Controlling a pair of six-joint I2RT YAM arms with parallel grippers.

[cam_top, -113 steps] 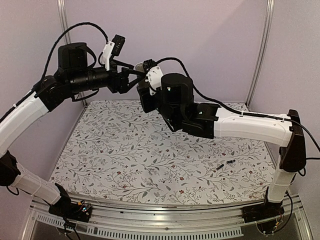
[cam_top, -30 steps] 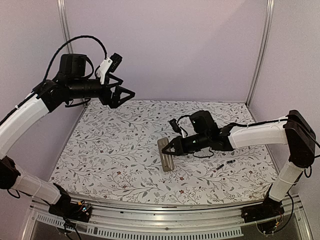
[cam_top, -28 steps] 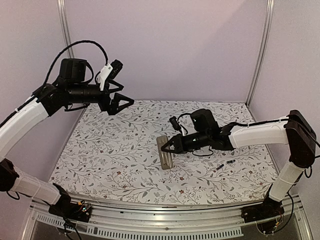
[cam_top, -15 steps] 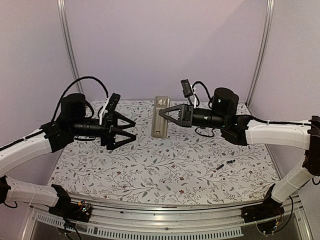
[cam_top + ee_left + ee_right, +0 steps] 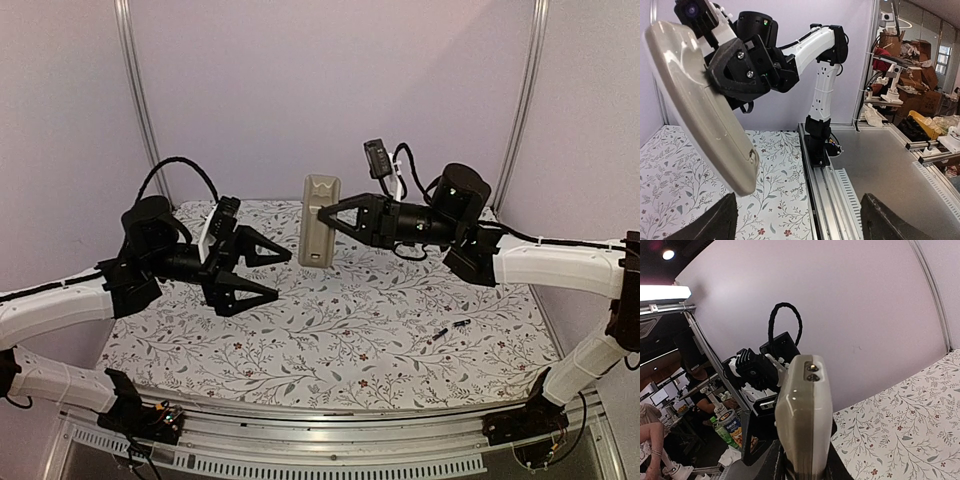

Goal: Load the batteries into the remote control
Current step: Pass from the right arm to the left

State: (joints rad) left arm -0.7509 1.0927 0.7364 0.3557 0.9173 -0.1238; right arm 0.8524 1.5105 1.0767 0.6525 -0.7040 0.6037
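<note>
The right pincer (image 5: 323, 212) is clamped on the remote control (image 5: 318, 235), gripping it near its upper half and holding it upright in the air above the far part of the table (image 5: 300, 335). In the overhead view we see the remote's greyish-beige broad side, with no part of it touching the floral surface. From the right wrist camera we look along its narrow edge (image 5: 805, 415), two small round dots at its top end, a dark finger pressed against each side at the bottom of the picture.

The left pincer (image 5: 272, 276) stands wide, nothing between its jaws. It points toward the remote from the left, a little lower, and is apart from it. From the left wrist camera we see its two dark fingertips (image 5: 720, 222) at the lower corners, far from each other, and the remote (image 5: 700, 100) tilted in front of them, smooth-faced with a small tab near its lower end.

The two batteries (image 5: 450, 328) lie on the table close together, near its right side, below the right arm and well apart from both pincers.
</note>
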